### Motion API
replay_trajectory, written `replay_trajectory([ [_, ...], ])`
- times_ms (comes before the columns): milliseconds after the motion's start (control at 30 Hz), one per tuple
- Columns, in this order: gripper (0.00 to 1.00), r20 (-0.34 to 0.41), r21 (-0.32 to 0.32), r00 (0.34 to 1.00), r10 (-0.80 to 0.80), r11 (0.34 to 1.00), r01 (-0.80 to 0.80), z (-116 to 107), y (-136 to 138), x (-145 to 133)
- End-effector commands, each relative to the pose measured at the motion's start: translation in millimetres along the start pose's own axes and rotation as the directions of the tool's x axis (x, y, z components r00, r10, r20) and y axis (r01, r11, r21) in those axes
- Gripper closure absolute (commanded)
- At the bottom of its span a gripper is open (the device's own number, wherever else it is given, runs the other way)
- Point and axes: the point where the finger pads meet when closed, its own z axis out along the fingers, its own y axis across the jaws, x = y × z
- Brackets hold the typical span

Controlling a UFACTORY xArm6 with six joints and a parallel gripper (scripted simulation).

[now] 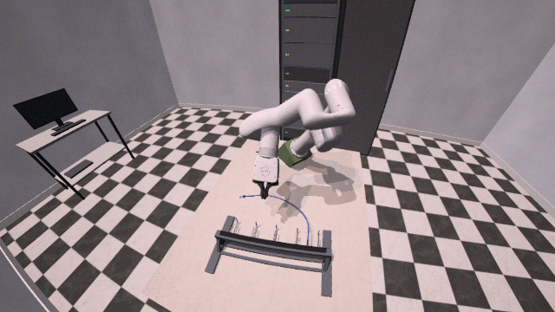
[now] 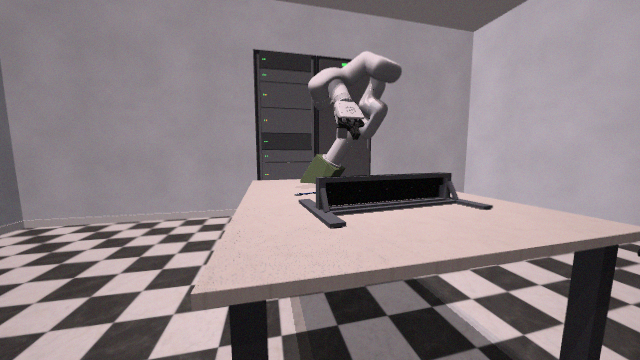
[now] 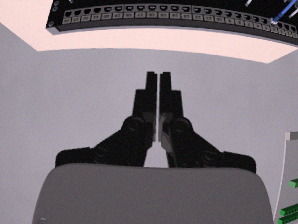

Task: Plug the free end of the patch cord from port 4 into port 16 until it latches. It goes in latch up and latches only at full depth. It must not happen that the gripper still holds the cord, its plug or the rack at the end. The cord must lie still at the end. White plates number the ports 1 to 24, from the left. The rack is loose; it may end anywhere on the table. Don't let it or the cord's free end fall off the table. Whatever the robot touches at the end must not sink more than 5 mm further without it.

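Observation:
The dark rack (image 1: 273, 245) (image 2: 384, 177) (image 3: 150, 16) stands on the table (image 1: 347, 217) (image 2: 450, 235), its row of ports and number plates showing upside down at the top of the wrist view. The blue patch cord (image 1: 302, 211) runs from the rack's right part in an arc to the left. The cord also shows in the wrist view (image 3: 284, 12), plugged in at the right of the row. Its free end (image 1: 243, 197) lies on the table, left of the gripper. My gripper (image 1: 264, 198) (image 2: 355, 137) (image 3: 158, 87) is shut and empty, above the table behind the rack. In the top view it overlaps the cord.
Several thin upright prongs (image 1: 277, 231) stand along the rack's arm-side face. The rack's feet (image 1: 327, 277) (image 2: 324, 215) reach out on both sides. The green arm base (image 1: 290, 155) (image 2: 320, 170) is at the back of the table. The table's left edge is not far from the cord's free end.

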Motion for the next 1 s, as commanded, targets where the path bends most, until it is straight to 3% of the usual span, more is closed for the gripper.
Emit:
replay_trajectory([
  [0,1.0,0.001,0.0,1.0,-0.002,1.0,0.002,-3,0,-1],
  [333,1.0,0.001,0.0,1.0,-0.002,1.0,0.002,-3,-11,-1],
  [967,1.0,0.001,0.0,1.0,-0.002,1.0,0.002,-3,-88,-1],
])
